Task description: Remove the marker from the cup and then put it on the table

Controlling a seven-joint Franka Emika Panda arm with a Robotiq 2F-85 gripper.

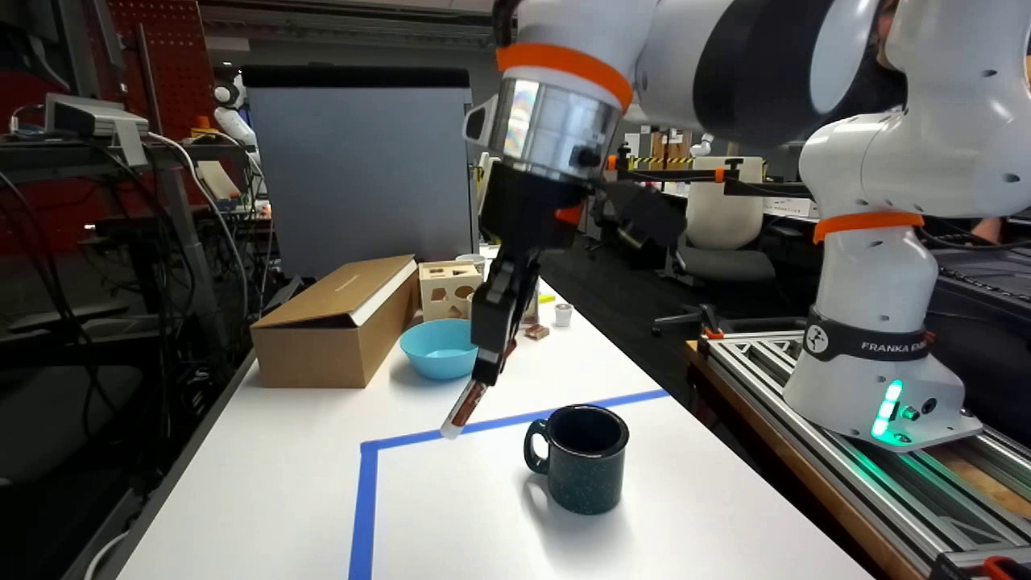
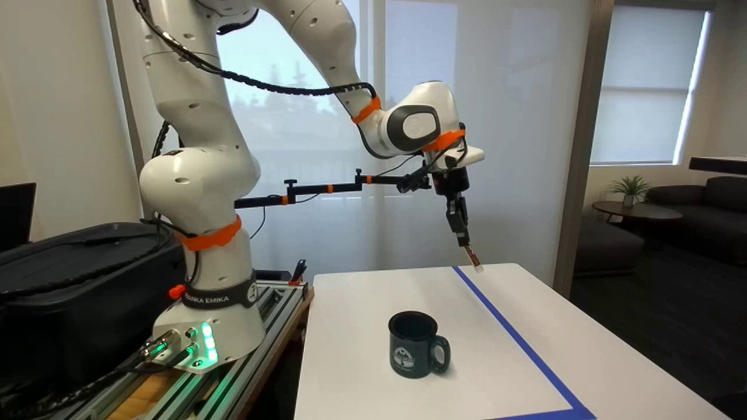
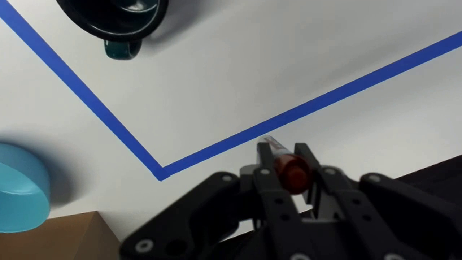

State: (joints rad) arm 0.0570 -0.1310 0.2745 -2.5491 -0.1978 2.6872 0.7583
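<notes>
The marker [image 1: 465, 408] is thin, with a brown-red and white body. It also shows in an exterior view [image 2: 473, 258]. In the wrist view its red end [image 3: 295, 175] faces the camera and its pale end points away. My gripper [image 1: 487, 374] is shut on the marker, which sticks out tilted below the fingertips, in the air over the table [image 1: 451, 515]. The cup [image 1: 586, 475], a dark teal mug, stands upright on the table and apart from the gripper. It shows in an exterior view [image 2: 411, 350] and at the wrist view's top left [image 3: 122, 50]; no marker shows in it.
Blue tape [image 3: 314, 104] marks the white tabletop. A light blue bowl [image 1: 439, 354], a cardboard box [image 1: 314, 354] and a wooden shape box [image 1: 447, 290] stand beyond the tape. A small white cup [image 1: 563, 314] sits near the table's edge.
</notes>
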